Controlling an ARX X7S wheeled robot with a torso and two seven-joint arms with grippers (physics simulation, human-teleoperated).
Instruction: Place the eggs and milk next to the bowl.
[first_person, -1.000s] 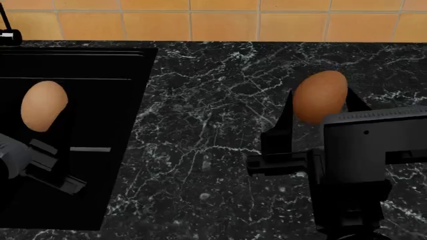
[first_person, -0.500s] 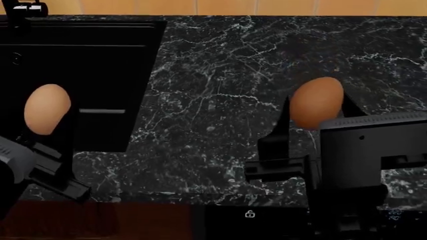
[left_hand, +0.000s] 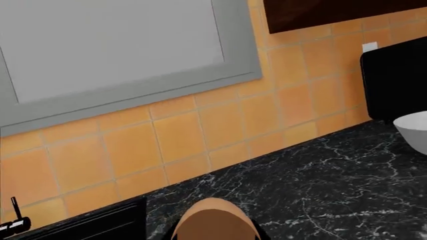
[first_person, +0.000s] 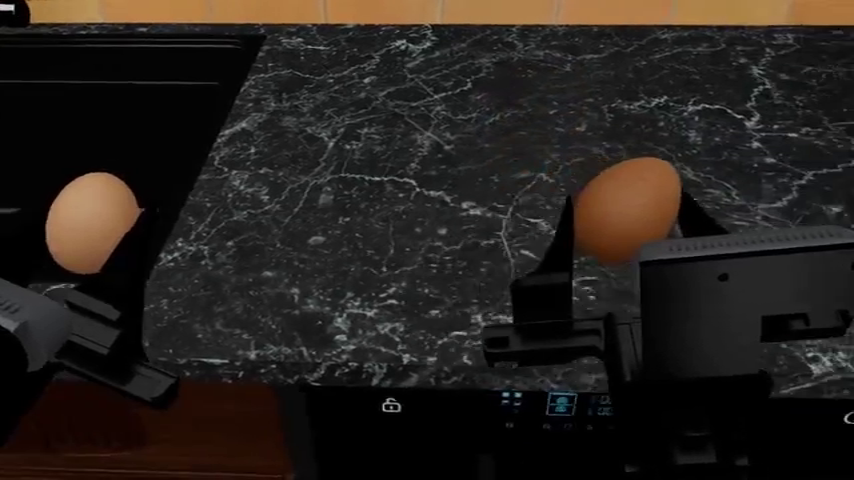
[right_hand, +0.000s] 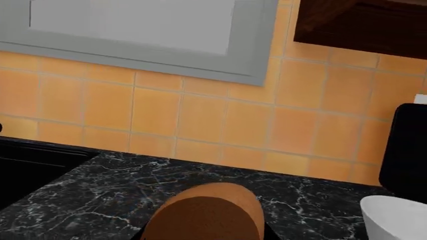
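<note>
In the head view, the left gripper (first_person: 83, 262) is sitting at about nine o'clock with its fingers (first_person: 130, 262) clamped on the pale tan egg (first_person: 88, 221), which is hanging over the edge where the black sink (first_person: 114, 110) is meeting the dark marbled surface (first_person: 400, 180). At about three o'clock the right gripper (first_person: 625, 232) is gripping the darker brown egg (first_person: 629, 209) between its black fingers (first_person: 551, 272), above the surface. Neither the milk nor the bowl is showing in this view. In the left wrist view, the tan egg (left_hand: 215, 220) is poking up at six o'clock, with the surface (left_hand: 313, 195) beyond it, the orange tiled wall (left_hand: 200, 130) and a grey window frame (left_hand: 133, 90) behind, and the white bowl (left_hand: 413, 131) peeking in at three o'clock, well apart from the egg. In the right wrist view, the brown egg (right_hand: 207, 212) is filling six o'clock, and the bowl (right_hand: 395, 217) is resting on the surface (right_hand: 100, 195) at about four o'clock beside a black appliance (right_hand: 407, 150).
</note>
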